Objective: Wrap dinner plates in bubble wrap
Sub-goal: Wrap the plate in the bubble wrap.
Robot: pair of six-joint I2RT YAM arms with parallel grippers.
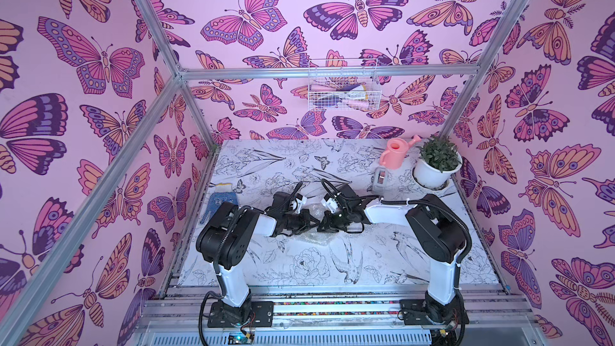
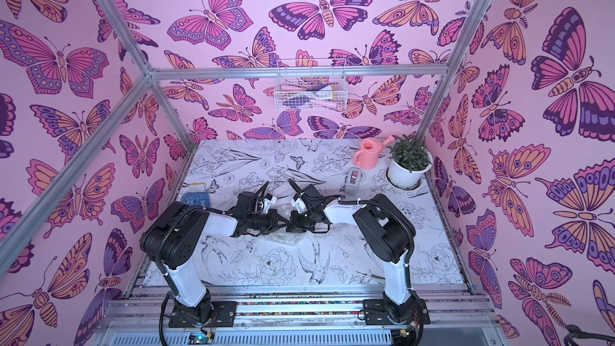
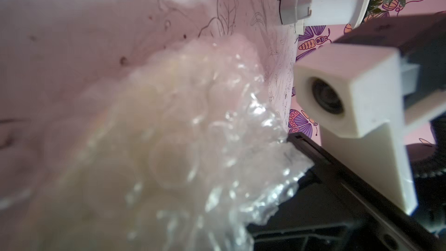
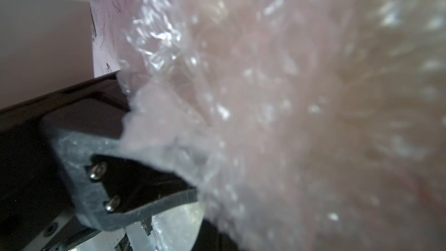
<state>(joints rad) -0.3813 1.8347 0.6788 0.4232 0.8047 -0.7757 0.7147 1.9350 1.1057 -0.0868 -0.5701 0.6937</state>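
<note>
- The bubble wrap (image 1: 312, 238) lay bunched in the middle of the bench (image 1: 332, 271), between the two arms. Its clear edges showed on the near and far sides of the wrists in both top views (image 2: 283, 238).
- The left arm (image 1: 229, 237) and the right arm (image 1: 432, 228) both bent inward. Their tips met low over the bundle, though we could not tell whether they touched each other.
- The left jaws were closed narrow on the bubble wrap (image 3: 241, 121). In the left wrist view, the crinkled plastic ran right up against the black finger.
- The right jaws were closed narrow too. In the right wrist view, the bubble wrap (image 4: 241, 92) came out from between the two fingers (image 4: 130, 182), pinched there.
- The dinner plate (image 3: 135, 146) showed only as a blurred cream-yellow shape under the wrap in the left wrist view. In the top views the arms and plastic hid it.
- In the far right corner stood a white plant pot (image 1: 432, 174), with a pink watering can (image 1: 396, 154) just beside it. A grey tape dispenser (image 1: 381, 178) sat near both.
- A blue glove (image 1: 221, 199) lay by the left edge, apart from the bundle.
</note>
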